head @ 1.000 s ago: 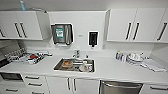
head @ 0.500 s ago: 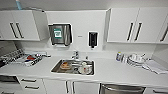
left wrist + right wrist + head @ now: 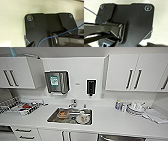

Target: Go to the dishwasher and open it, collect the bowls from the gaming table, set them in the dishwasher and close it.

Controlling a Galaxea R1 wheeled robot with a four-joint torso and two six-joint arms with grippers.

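Facing the sink (image 3: 71, 116), we see the dishwasher (image 3: 117, 138) below-right of it, seemingly unopened; we cannot tell our grippers' state.

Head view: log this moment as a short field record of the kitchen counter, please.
setting: kitchen counter under white wall cabinets
sink: steel, dishes inside
left of sink: dish rack
right of sink: stacked white plates
wall: steel dispenser, small black dispenser
dishwasher: top edge at the picture's lower edge, looks closed
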